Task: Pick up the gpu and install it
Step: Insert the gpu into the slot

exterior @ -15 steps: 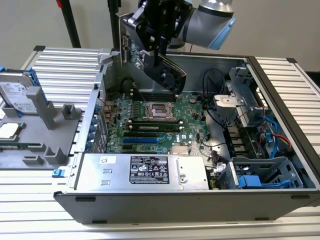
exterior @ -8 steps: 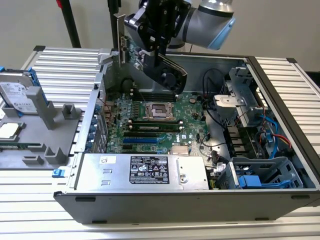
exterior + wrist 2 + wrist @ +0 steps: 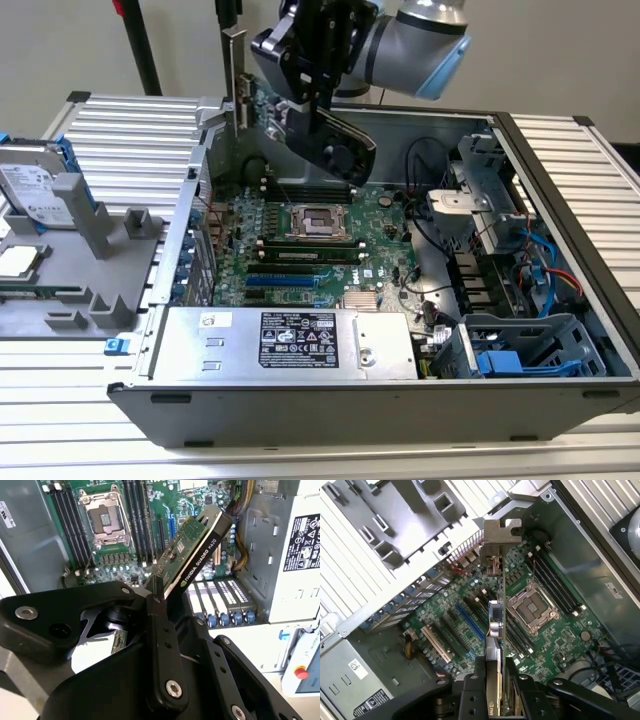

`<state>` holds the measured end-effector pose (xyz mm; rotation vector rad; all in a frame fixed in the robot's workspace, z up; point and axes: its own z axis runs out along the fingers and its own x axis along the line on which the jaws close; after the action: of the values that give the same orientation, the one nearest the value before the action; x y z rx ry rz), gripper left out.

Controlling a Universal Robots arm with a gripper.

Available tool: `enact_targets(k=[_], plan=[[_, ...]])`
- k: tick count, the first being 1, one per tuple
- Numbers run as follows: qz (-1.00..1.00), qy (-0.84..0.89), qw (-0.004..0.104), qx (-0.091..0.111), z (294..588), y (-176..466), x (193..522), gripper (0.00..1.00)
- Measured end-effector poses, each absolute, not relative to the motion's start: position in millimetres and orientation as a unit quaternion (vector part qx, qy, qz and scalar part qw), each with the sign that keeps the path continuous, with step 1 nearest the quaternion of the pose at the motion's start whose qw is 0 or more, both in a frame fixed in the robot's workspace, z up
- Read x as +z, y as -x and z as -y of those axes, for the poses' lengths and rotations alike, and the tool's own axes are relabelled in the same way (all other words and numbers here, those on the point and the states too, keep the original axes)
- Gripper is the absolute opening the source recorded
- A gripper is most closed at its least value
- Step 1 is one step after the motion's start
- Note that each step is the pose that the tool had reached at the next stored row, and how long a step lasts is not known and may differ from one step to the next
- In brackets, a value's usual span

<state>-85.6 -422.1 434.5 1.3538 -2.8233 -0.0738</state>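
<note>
My gripper [image 3: 318, 100] is shut on the gpu [image 3: 335, 140] and holds it in the air over the open computer case. The card hangs tilted above the far part of the green motherboard [image 3: 300, 250], touching nothing. Its silver bracket [image 3: 236, 80] points to the exterior view's left, over the case's rear wall. In the second wrist view the gpu [image 3: 192, 555] juts out from the black fingers [image 3: 156, 615], green face and black shroud edge showing. In the first wrist view the gpu [image 3: 495, 625] is seen edge-on, its bracket [image 3: 501, 537] at the far end, above the blue slots [image 3: 470, 622].
The case's walls ring the motherboard. A grey power supply [image 3: 290, 340] sits along the near side, and a drive cage [image 3: 520, 350] with cables at the exterior view's right. A hard drive [image 3: 35, 190] rests on a grey fixture [image 3: 100, 240] at the left.
</note>
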Motion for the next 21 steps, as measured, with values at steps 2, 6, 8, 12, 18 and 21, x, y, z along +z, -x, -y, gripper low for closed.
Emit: enact_targets(k=[2, 6, 8, 12, 18, 21], plan=[[0.898, -0.439, 0.005, -0.024, 422.1, 85.6, 434.5, 0.0], [0.892, -0.452, 0.005, -0.023, 422.1, 85.6, 434.5, 0.0], [0.888, -0.458, 0.005, -0.023, 422.1, 85.6, 434.5, 0.0], [0.882, -0.471, 0.006, -0.023, 422.1, 85.6, 434.5, 0.0], [0.87, -0.492, 0.006, -0.023, 422.1, 85.6, 434.6, 0.0], [0.865, -0.501, 0.007, -0.023, 422.1, 85.6, 434.8, 0.0]])
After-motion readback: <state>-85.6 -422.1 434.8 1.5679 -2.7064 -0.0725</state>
